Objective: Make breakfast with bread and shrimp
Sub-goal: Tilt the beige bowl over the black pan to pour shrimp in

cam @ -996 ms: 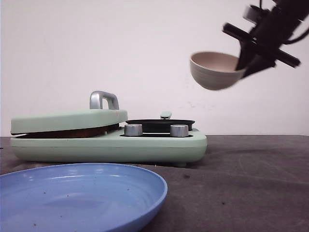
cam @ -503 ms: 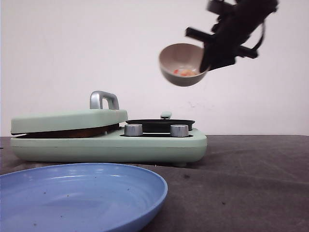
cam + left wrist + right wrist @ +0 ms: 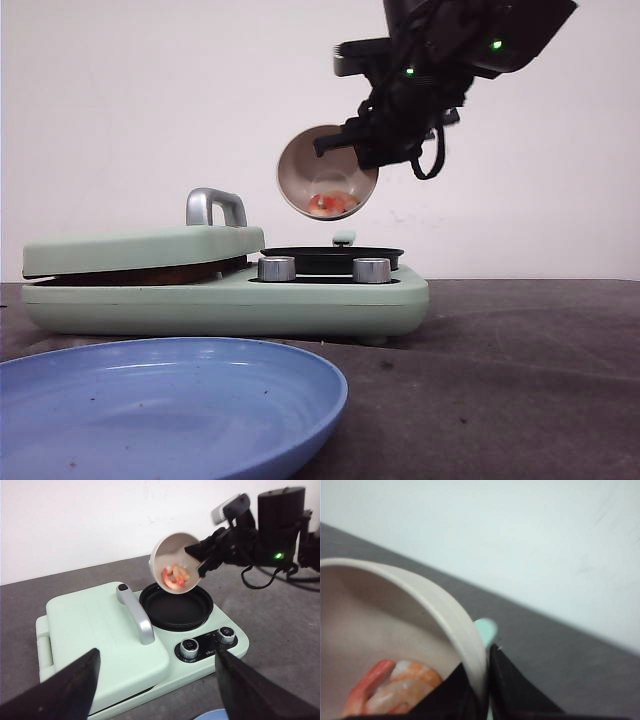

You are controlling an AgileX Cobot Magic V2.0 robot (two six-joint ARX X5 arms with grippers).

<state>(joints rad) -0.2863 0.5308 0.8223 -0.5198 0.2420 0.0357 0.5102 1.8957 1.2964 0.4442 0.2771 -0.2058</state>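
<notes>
A plain white wall backs a dark grey counter on which the pale green breakfast cooker sits. The right gripper is pinched on the rim of a beige bowl, one finger inside and one outside, as the right wrist view shows closely; the bowl is tipped steeply toward the cooker's left side, held in the air above the small round black pan. The shrimp lie heaped against the lower wall of the bowl, close to its lip and not yet out. The chief risk, as I judge it, is aim: the bowl's mouth leans toward the closed lid with its metal handle, so pieces sliding out quickly could land on the lid or skip over the pan's edge onto the counter. A thin rim grip on a tilted bowl could also slip or let it swing if the wrist turns sharply. The left gripper hangs wide apart and holding nothing, well back from the cooker. The bread is not plainly visible; only a brown edge shows under the lid. A blue plate waits in front
</notes>
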